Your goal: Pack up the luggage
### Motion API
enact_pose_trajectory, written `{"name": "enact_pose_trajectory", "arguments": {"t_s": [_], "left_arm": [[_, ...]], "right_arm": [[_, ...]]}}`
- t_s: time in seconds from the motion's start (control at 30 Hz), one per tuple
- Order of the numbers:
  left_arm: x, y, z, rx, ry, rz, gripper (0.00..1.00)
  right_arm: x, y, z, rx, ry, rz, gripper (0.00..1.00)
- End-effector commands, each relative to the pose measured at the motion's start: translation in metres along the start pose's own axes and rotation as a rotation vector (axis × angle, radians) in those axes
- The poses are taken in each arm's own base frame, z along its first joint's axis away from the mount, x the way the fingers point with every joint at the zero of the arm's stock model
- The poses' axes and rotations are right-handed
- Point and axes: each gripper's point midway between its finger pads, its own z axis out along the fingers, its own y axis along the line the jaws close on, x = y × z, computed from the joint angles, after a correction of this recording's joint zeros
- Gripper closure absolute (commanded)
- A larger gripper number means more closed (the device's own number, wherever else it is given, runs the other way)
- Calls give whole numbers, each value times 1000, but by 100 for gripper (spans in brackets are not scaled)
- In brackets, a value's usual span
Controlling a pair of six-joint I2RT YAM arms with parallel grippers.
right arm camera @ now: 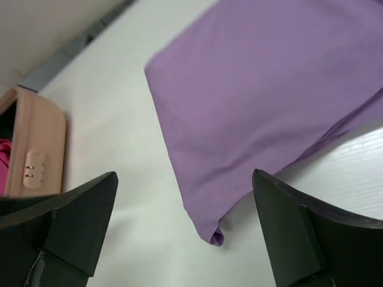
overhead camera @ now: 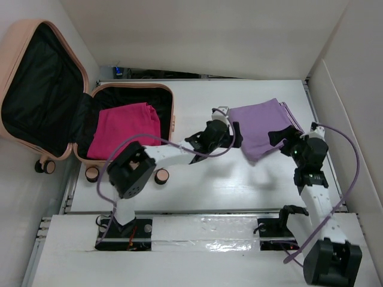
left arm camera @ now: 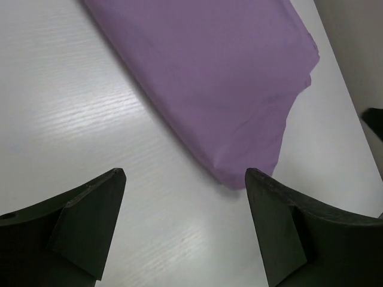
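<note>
The peach-pink luggage (overhead camera: pixel 175 116) lies open at the far left of the table, its black-lined lid (overhead camera: pixel 39 89) folded back off the table. A folded magenta cloth (overhead camera: pixel 125 128) lies in its base. A folded purple cloth (overhead camera: pixel 263 125) lies on the table at centre right. My left gripper (overhead camera: pixel 233 134) is open and empty at the cloth's left edge; in the left wrist view (left arm camera: pixel 185 173) the cloth's corner (left arm camera: pixel 221 78) lies just ahead of the fingertips. My right gripper (overhead camera: pixel 280 139) is open and empty over the cloth's near right part; its view (right arm camera: pixel 184 175) shows the cloth (right arm camera: pixel 263 89) and the luggage's side (right arm camera: pixel 42 143).
The suitcase's wheels (overhead camera: pixel 161 176) point toward the near side beside the left arm's elbow (overhead camera: pixel 130 170). White walls close in the table at the back and right (overhead camera: pixel 341 101). A small blue object (overhead camera: pixel 119 72) sits behind the luggage.
</note>
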Motion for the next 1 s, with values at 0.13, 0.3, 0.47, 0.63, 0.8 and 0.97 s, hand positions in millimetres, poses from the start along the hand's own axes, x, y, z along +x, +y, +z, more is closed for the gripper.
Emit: {"name": "enact_pose_trajectory", "arguments": {"t_s": [0.13, 0.3, 0.47, 0.63, 0.8, 0.97], "left_arm": [[8, -10, 80, -40, 89, -15, 19], [29, 0, 130, -127, 129, -33, 19], [39, 19, 159, -220, 111, -33, 27], [43, 10, 168, -246, 106, -9, 43], [28, 11, 171, -201, 68, -42, 97], [-42, 20, 145, -131, -16, -39, 100]], "right_arm": [[-32, 29, -39, -76, -134, -173, 15], [-33, 46, -56, -119, -128, -248, 15], [-21, 60, -58, -176, -101, -265, 14], [-18, 73, -64, -221, -109, -275, 14], [-23, 94, -74, -285, -129, -292, 14], [-29, 93, -76, -251, -160, -307, 13]]}}
